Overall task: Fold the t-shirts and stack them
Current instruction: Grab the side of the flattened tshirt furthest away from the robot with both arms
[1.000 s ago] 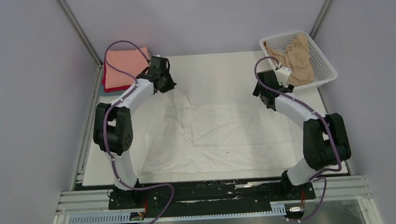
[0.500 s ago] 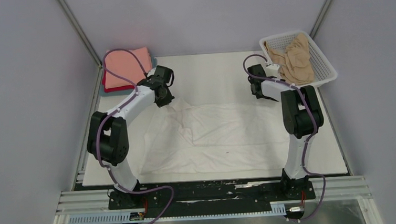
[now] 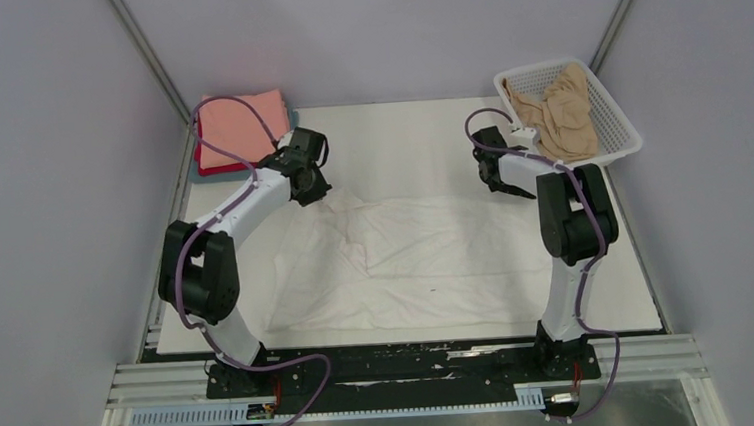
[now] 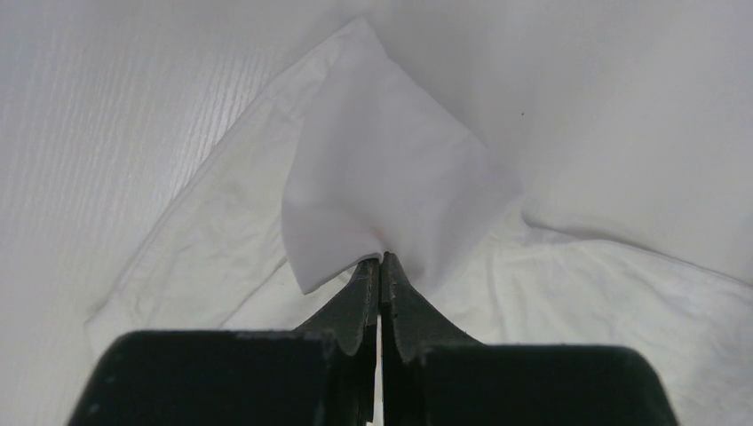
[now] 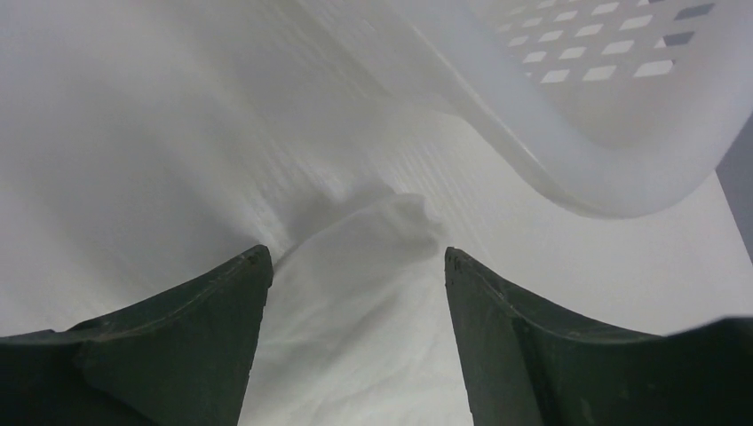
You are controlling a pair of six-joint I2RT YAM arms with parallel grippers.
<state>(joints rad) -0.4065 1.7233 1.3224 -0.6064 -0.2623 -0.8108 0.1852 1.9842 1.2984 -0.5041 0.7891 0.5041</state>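
White cotton fills the middle of the table [image 3: 397, 131]: the white t-shirt [image 3: 416, 255] lies spread out and rumpled. My left gripper [image 4: 380, 263] pinches a raised peak of cloth at the shirt's far left corner. My right gripper [image 5: 355, 257] stands spread, with a bunched corner between its fingers, beside the basket [image 5: 568, 169]. The basket holds the tan t-shirt [image 3: 558, 110]. The salmon-pink t-shirt [image 3: 242, 127] lies folded at the table's far left corner.
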